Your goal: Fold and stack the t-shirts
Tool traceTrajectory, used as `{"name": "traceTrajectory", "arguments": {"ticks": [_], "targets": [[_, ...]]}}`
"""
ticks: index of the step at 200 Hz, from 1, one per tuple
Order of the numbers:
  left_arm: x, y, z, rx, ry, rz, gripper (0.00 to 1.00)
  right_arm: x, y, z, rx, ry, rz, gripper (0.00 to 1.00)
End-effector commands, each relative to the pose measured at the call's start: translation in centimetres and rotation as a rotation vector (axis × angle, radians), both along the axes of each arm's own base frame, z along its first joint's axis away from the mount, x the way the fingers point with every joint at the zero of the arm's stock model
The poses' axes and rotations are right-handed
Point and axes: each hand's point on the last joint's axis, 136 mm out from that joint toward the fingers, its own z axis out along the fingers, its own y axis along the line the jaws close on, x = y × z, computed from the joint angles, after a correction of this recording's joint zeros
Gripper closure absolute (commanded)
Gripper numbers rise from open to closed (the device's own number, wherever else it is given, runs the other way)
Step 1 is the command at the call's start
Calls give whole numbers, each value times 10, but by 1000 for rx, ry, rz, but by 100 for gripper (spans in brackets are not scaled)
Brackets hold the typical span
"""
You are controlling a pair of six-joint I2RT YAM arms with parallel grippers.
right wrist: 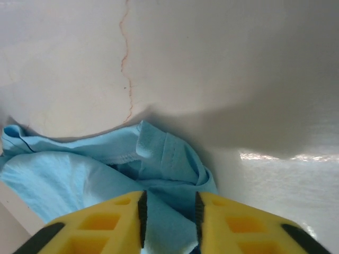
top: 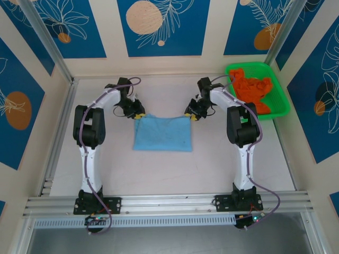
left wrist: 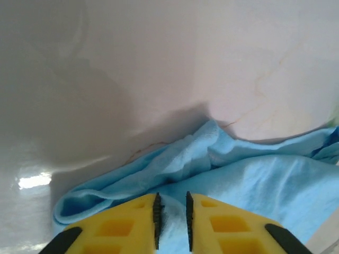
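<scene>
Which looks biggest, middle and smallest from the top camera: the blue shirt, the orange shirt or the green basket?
1. the green basket
2. the blue shirt, folded flat
3. the orange shirt, which is bunched up in the basket and so looks smaller

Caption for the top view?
Left gripper and right gripper closing on far corners of blue t-shirt; orange t-shirt in basket.

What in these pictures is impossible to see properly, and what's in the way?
- Blue t-shirt: how many layers lie folded, top view, too small.
- Its cloth under the left gripper and right gripper: wrist views, hidden by yellow fingers, cut by bottom edge.
- Orange t-shirt: its shape, crumpled in the green basket, partly behind the right arm, top view.
</scene>
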Motion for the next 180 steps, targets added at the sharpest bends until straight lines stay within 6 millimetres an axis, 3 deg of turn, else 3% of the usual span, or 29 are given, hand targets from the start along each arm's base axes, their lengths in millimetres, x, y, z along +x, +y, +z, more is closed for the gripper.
{"name": "traceTrajectory", "arguments": {"ticks": [1,19,44,76,99,130,180], "targets": [[0,-10,15,-36,-25,-32,89,-3,7,0,16,26,20,77],[-1,-11,17,-39,-29,-40,100,-4,8,2,18,26,24,85],[0,-8,34,-31,-85,-50,100,-4,11,14,36,19,21,100],[4,3,72,-11,-240,-36,100,1,21,41,100,-38,18,100],[5,10,87,-13,-318,-14,100,7,23,46,118,-53,11,100],[4,31,79,26,-327,51,100,20,22,38,102,-23,-16,100],[27,55,30,78,-227,131,100,45,18,-1,76,140,-105,99]]}}
